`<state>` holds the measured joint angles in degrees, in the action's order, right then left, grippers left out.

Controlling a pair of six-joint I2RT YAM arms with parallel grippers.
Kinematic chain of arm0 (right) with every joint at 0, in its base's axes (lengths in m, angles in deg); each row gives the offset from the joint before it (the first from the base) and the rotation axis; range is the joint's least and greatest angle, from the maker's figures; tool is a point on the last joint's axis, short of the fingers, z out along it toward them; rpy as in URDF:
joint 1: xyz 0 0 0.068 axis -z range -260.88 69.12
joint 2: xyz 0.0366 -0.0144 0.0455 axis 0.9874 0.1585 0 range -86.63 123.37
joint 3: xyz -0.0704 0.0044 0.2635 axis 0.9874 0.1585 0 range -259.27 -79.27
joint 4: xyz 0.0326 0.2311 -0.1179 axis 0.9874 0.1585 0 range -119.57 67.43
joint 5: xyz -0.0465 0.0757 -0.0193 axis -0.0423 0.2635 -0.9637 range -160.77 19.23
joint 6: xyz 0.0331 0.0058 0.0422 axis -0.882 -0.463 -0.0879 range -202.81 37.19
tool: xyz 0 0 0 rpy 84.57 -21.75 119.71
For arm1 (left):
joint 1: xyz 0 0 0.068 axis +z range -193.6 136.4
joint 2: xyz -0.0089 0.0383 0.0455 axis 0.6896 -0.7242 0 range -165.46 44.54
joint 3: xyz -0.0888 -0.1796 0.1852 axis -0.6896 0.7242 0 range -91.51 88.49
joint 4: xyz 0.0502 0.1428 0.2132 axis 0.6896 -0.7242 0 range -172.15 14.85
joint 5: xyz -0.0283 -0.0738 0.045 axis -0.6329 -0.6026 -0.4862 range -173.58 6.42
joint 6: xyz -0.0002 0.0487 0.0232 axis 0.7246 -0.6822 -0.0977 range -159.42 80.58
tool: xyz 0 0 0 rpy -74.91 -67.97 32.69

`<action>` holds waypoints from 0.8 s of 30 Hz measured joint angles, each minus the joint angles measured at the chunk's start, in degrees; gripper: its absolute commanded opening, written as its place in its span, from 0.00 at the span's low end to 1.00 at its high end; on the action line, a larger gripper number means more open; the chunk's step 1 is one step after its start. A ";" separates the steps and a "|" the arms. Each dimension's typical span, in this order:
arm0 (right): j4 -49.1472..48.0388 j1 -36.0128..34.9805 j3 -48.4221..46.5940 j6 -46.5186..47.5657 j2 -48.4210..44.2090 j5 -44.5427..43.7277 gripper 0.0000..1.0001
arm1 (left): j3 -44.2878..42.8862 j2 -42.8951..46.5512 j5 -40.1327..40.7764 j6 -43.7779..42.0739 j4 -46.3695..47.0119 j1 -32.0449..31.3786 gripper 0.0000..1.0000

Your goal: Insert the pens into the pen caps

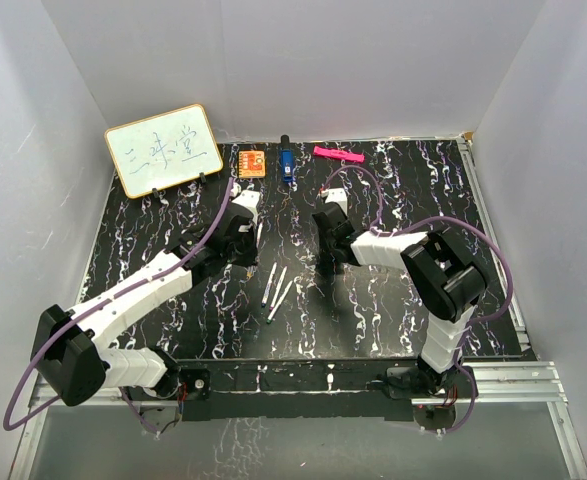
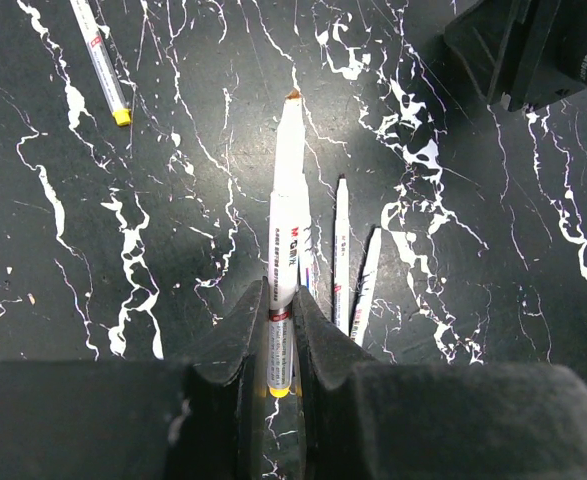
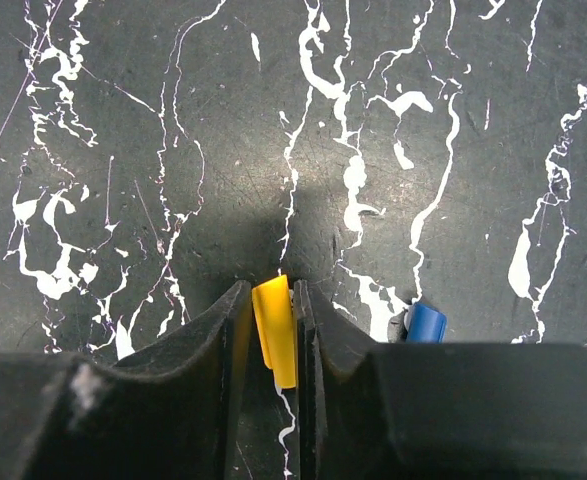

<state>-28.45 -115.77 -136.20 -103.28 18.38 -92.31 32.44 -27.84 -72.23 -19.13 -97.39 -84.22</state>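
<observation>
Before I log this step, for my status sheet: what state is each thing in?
left tool: shut on pen.
pen: held, uncapped, tip bare.
right tool: part open around yellow cap.
yellow cap: not yet gripped, off any pen.
blue cap: loose beside right tool.
loose pens: lying flat, uncapped.
whiteboard: propped up, written on.

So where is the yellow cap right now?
In the right wrist view, the yellow cap sits between the right claw's part-open fingers, low centre, with a blue cap just to its right in that view.
</observation>
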 measured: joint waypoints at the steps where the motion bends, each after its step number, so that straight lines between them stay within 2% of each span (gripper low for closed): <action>1: 0.09 0.00 -0.02 -0.24 0.00 0.00 0.18 | 0.15 0.00 0.00 0.09 0.11 0.00 0.00; 4: 0.59 0.00 -0.22 -0.83 0.00 0.04 0.17 | 0.83 0.00 0.00 0.31 0.37 0.00 0.00; 10: 2.08 0.02 -0.79 -1.57 0.00 0.94 0.27 | 1.01 0.00 0.00 0.35 0.39 0.00 0.00; 24: 4.00 0.04 -1.05 -1.99 -0.42 2.03 0.26 | 1.09 0.00 0.00 0.76 0.39 0.00 0.00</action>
<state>-24.45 -115.73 -137.25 -105.27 17.96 -90.28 33.53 -27.84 -72.23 -18.36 -96.99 -84.22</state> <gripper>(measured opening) 0.260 0.089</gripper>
